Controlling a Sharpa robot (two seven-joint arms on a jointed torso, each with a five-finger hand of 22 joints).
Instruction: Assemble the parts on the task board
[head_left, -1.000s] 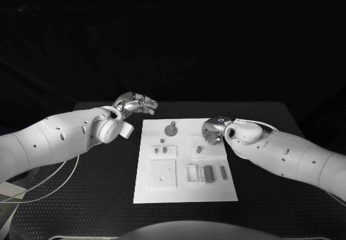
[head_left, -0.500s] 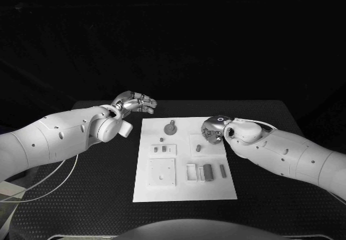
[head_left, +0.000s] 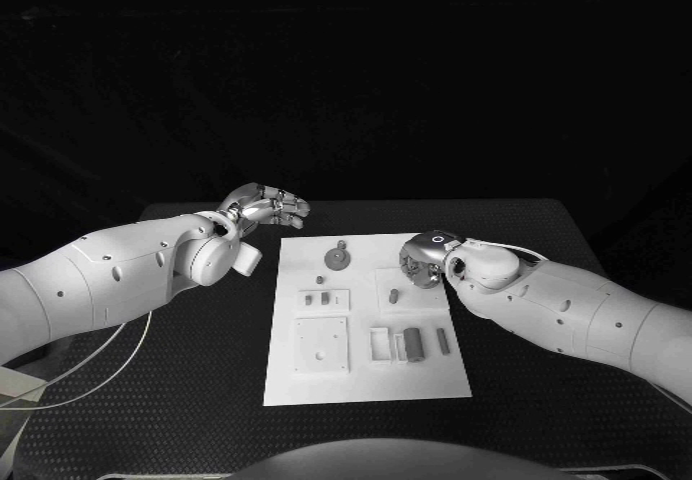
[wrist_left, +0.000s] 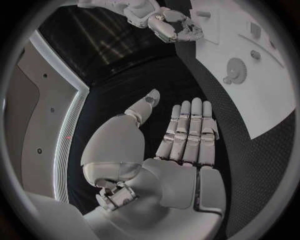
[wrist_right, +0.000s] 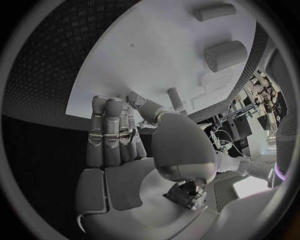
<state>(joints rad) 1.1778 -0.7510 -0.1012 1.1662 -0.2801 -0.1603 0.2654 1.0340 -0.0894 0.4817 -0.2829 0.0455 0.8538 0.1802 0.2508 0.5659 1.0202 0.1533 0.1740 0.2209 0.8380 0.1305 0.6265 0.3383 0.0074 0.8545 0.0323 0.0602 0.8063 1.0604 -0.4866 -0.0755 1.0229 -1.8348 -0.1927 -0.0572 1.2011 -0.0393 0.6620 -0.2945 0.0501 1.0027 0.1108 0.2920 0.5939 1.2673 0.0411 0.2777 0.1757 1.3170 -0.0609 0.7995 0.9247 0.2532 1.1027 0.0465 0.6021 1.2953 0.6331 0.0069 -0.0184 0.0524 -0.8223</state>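
Observation:
The white task board (head_left: 368, 385) lies in the middle of the table, with grey parts on it. A gear (head_left: 336, 258) sits near its far edge, also seen from the left wrist (wrist_left: 235, 70). A short peg (head_left: 395, 296) stands right of centre, and a square plate (head_left: 323, 343) lies on the left. My left hand (head_left: 267, 208) hovers off the board's far left corner; its fingers (wrist_left: 187, 135) are straight and hold nothing. My right hand (head_left: 423, 260) hangs over the board's far right part. Its fingers (wrist_right: 115, 135) are curled, near an upright peg (wrist_right: 175, 98).
A small block with two pegs (head_left: 325, 298) and several slotted pieces (head_left: 415, 343) lie on the board. A thick cylinder (wrist_right: 225, 55) shows in the right wrist view. Black ribbed table (head_left: 159, 400) surrounds the board. A white cable (head_left: 101, 370) runs under my left arm.
The whole picture has shifted slightly, so the camera moved. Neither hand has visibly moved relative to the board, and no part has been touched.

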